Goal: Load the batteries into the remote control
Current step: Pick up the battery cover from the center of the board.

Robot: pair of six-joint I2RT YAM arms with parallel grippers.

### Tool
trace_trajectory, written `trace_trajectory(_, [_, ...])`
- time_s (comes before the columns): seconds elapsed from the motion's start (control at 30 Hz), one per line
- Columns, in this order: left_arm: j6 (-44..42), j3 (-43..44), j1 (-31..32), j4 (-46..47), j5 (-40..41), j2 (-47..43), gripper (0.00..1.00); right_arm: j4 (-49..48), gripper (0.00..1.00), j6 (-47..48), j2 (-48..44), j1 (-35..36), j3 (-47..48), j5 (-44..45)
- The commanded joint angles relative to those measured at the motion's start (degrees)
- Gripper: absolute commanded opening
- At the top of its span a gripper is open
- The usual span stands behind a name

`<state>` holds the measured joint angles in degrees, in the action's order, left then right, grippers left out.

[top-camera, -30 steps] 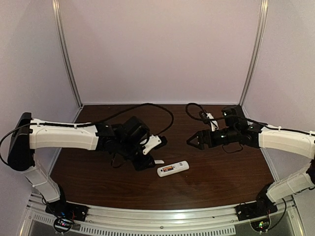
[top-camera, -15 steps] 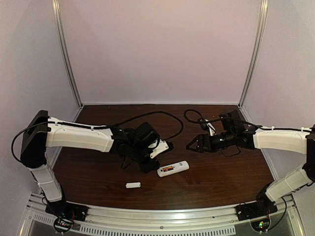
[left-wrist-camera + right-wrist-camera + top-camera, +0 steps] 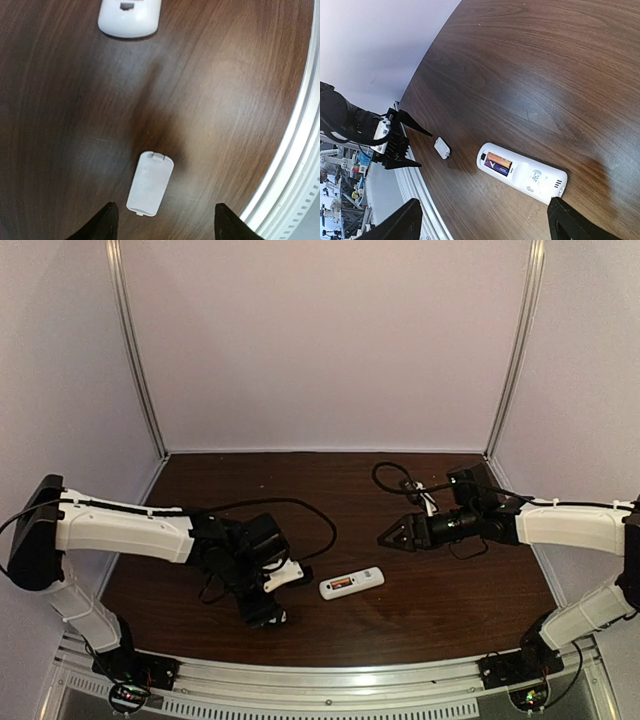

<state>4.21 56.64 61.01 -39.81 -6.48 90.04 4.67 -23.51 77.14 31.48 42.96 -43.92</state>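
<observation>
The white remote control [image 3: 352, 583] lies back-up on the brown table, its battery bay open. Two batteries [image 3: 497, 164] sit in the bay, one orange, the other showing a dark purple label. The small loose white cover [image 3: 150, 183] lies flat near the front rail. My left gripper [image 3: 165, 226] hovers open just over the cover's near end, fingers on either side and not touching it. In the top view the left gripper [image 3: 262, 612] hides the cover. My right gripper [image 3: 485, 220] is open and empty, above and behind the remote [image 3: 522, 172].
An aluminium rail [image 3: 295, 165] runs along the table's near edge, close to the cover. A black cable [image 3: 300, 505] loops behind the left arm, another [image 3: 395, 475] behind the right. Pale walls enclose the table on three sides.
The white cover has left my left gripper and lies near the front rail. The left gripper opened wider and swung down toward the near edge over it. The right arm barely moved.
</observation>
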Motion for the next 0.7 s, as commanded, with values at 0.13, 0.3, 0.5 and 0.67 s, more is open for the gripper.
trace_trajectory(0.13, [-2.9, 2.5, 1.2, -1.3, 1.6, 6.4, 0.71, -1.1, 0.88, 0.7, -1.7, -0.1, -0.8, -1.5])
trace_trajectory(0.3, [-3.7, 3.8, 1.7, -1.4, 4.2, 10.0, 0.65, -1.1, 0.87, 0.7, -1.7, -0.1, -0.8, -1.4])
trace_trajectory(0.5, [-3.6, 4.1, 1.8, -1.2, 5.5, 12.0, 0.48, -1.1, 0.86, 0.9, -1.7, -0.1, -0.8, -1.4])
trace_trajectory(0.67, [-3.4, 3.8, 1.9, -1.1, 8.8, 12.4, 0.36, -0.8, 0.85, 1.3, -1.6, -0.1, -0.8, -1.3])
